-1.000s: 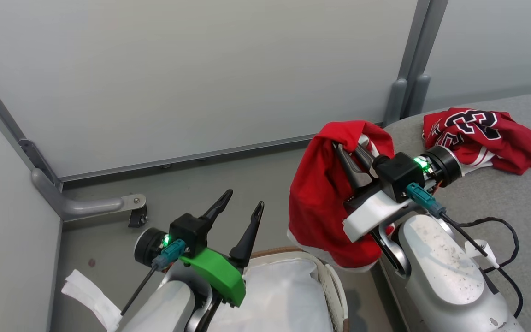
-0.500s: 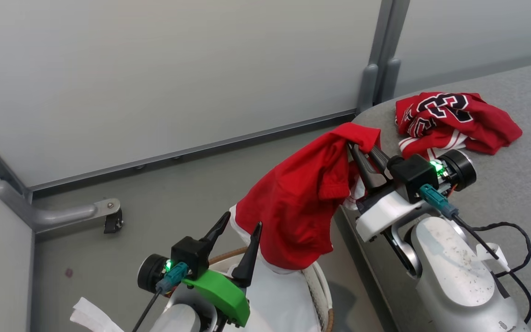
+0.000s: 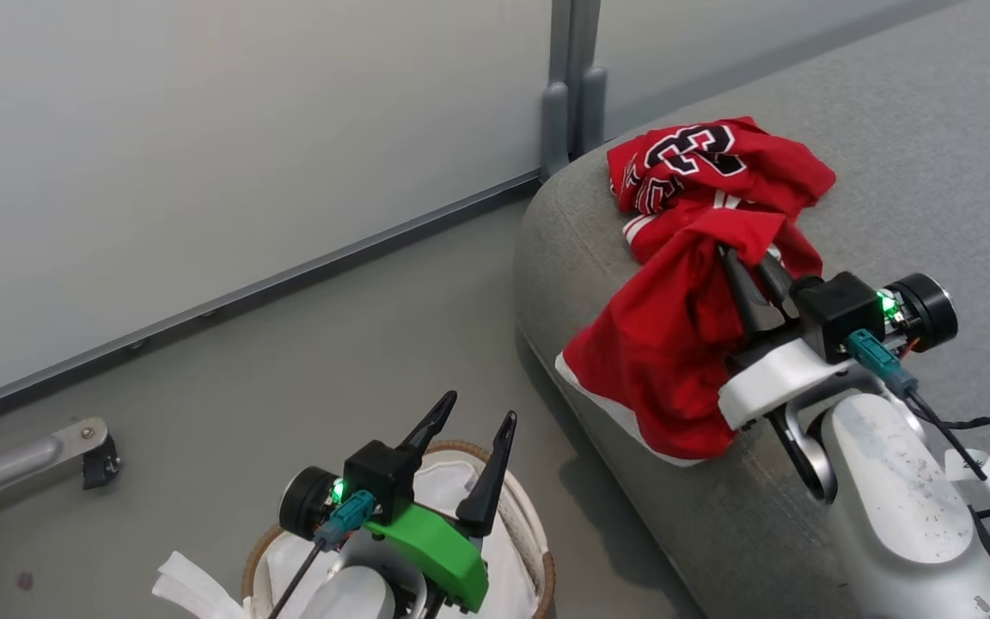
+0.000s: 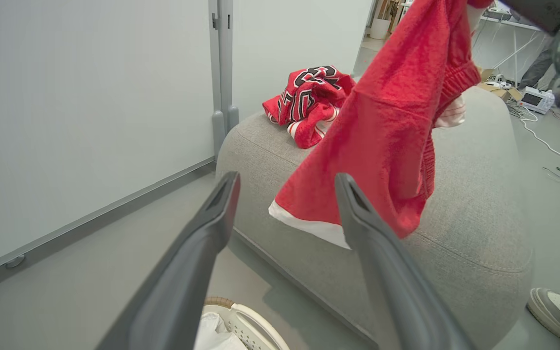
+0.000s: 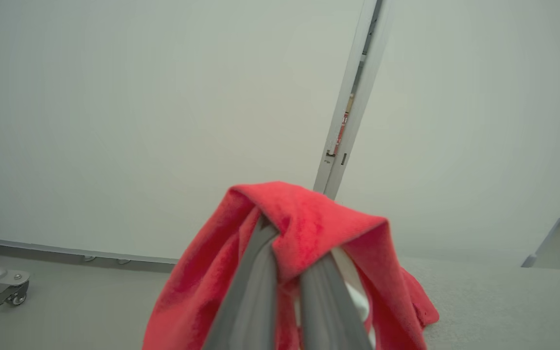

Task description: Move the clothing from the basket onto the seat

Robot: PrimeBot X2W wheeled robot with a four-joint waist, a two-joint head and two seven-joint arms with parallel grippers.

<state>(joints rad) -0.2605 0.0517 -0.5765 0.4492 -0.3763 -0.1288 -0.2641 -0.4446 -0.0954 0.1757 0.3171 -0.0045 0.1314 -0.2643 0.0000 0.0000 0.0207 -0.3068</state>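
Right hand (image 3: 742, 260): clamped on plain red garment (image 3: 667, 344), hanging over seat (image 3: 933, 172) edge. Numbered garment (image 3: 701, 159): on seat. Left hand (image 3: 478, 407): fingers apart, above basket (image 3: 540, 550).

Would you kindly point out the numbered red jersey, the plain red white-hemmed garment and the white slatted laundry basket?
Numbered red jersey (image 3: 691, 148): head view, its numerals.
Plain red white-hemmed garment (image 3: 667, 344): head view, mid-drape.
White slatted laundry basket (image 3: 549, 578): head view, brown woven rim.
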